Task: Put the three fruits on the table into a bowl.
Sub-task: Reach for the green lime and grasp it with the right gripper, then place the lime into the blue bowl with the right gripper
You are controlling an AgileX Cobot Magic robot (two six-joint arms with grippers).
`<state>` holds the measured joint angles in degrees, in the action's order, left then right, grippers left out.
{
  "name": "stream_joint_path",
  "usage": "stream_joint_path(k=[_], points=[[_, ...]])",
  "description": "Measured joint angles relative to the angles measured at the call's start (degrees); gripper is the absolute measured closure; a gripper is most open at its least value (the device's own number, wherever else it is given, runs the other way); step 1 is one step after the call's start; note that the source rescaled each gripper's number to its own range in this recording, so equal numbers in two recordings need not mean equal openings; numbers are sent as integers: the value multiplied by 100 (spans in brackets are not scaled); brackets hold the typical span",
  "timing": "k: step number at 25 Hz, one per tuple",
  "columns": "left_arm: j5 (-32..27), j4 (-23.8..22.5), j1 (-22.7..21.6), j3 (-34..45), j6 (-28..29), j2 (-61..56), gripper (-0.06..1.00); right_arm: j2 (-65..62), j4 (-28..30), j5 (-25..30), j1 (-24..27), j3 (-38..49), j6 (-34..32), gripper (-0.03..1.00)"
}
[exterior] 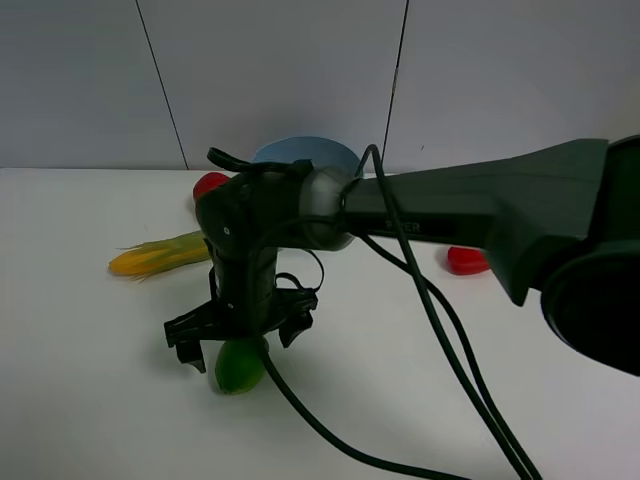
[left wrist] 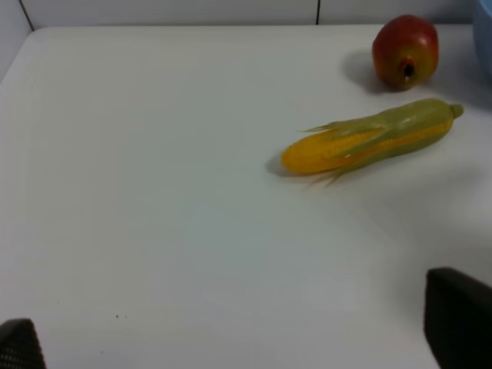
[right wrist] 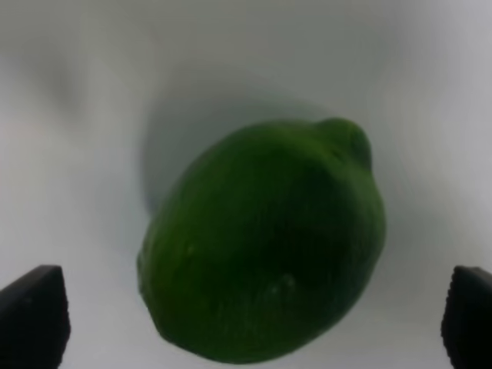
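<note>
While R fingers (right wrist: 31,319) hang spread wide either side of the lime (exterior: 238,370) on the desk (exterior: 80,400), bowl (exterior: 300,153) sits approx 1 o'clock from it; L fingers (left wrist: 457,315) spread too.

Glossy green lime (exterior: 238,366) lies on the white table (exterior: 80,400), red pomegranate (exterior: 209,185) sits just beside the light-blue bowl (exterior: 308,152)

Lime (right wrist: 261,246) glossy green; corn cob (left wrist: 369,144) yellow-green; pomegranate (left wrist: 405,51) red, yellowish patches — bowl (exterior: 305,155) light blue, table (exterior: 80,400) white.
</note>
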<state>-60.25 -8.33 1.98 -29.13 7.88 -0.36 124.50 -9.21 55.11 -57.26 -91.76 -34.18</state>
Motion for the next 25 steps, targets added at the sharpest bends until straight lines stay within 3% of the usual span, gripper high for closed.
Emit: stream_joint_path(k=[7, 9, 11, 15, 17, 25], points=[[0, 0, 0, 0, 0, 0, -6, 151, 0, 180, -6, 0, -107, 5], [0, 0, 0, 0, 0, 0, -6, 162, 0, 180, -6, 0, -153, 12], [0, 0, 0, 0, 0, 0, -6, 169, 0, 161, -6, 0, -179, 29], [0, 0, 0, 0, 0, 0, -6, 169, 0, 48, -10, 0, -190, 75], [0, 0, 0, 0, 0, 0, -6, 169, 0, 33, -17, 0, -196, 89], [0, 0, 0, 0, 0, 0, -6, 169, -6, 33, -17, 0, -232, 91]])
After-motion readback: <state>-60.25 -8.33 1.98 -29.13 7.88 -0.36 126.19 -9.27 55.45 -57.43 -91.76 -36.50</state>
